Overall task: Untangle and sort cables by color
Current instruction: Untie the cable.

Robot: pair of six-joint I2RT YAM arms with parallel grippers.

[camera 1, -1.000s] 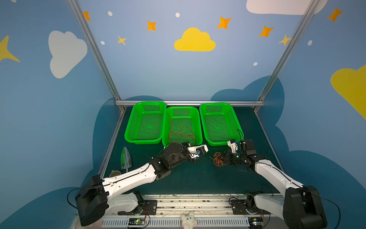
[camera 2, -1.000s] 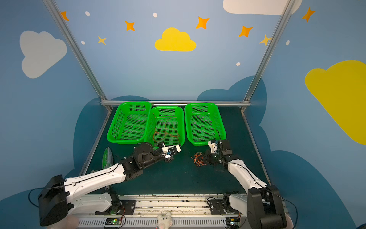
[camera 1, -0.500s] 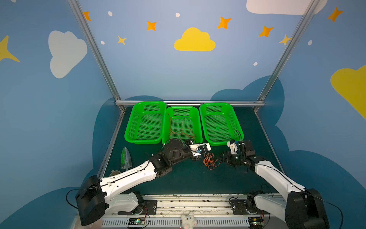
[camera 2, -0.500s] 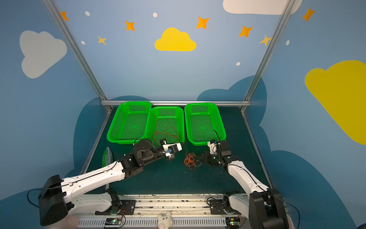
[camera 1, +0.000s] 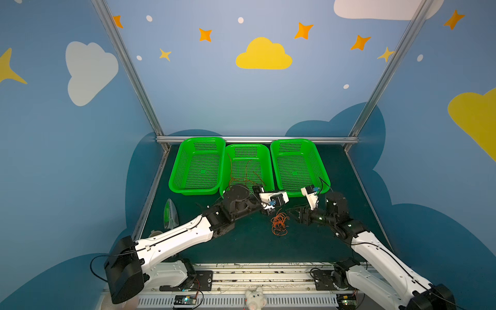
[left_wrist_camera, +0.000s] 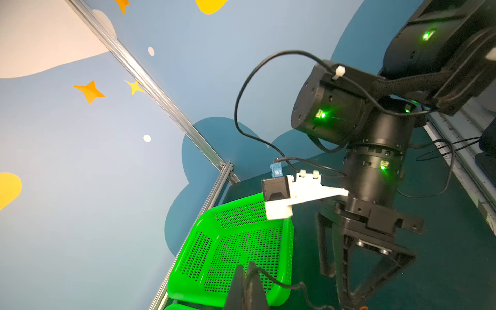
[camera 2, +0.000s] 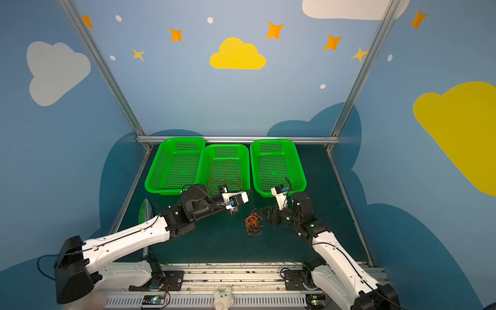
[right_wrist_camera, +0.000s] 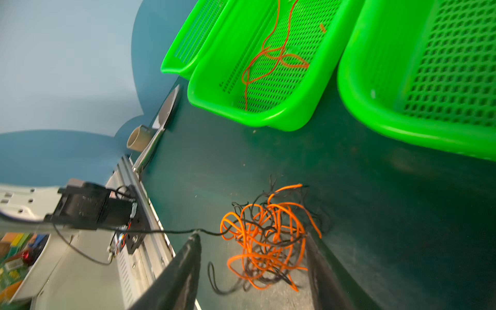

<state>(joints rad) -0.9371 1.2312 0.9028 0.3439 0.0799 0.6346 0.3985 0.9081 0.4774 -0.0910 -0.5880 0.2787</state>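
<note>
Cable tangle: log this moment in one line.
left gripper shut on black strand | right gripper open around orange-black tangle on mat | red cable in middle basket

On my dark green mat (camera 1: 241, 249), three green mesh baskets stand side by side at twelve o'clock: left basket (camera 1: 198, 139), middle basket (camera 1: 247, 145), right basket (camera 1: 295, 140). At nine o'clock a pointed trowel lies at the edge, with a beige roll (right_wrist_camera: 139, 138) near it. At six o'clock there's a white plush toy (camera 1: 254, 298).
</note>
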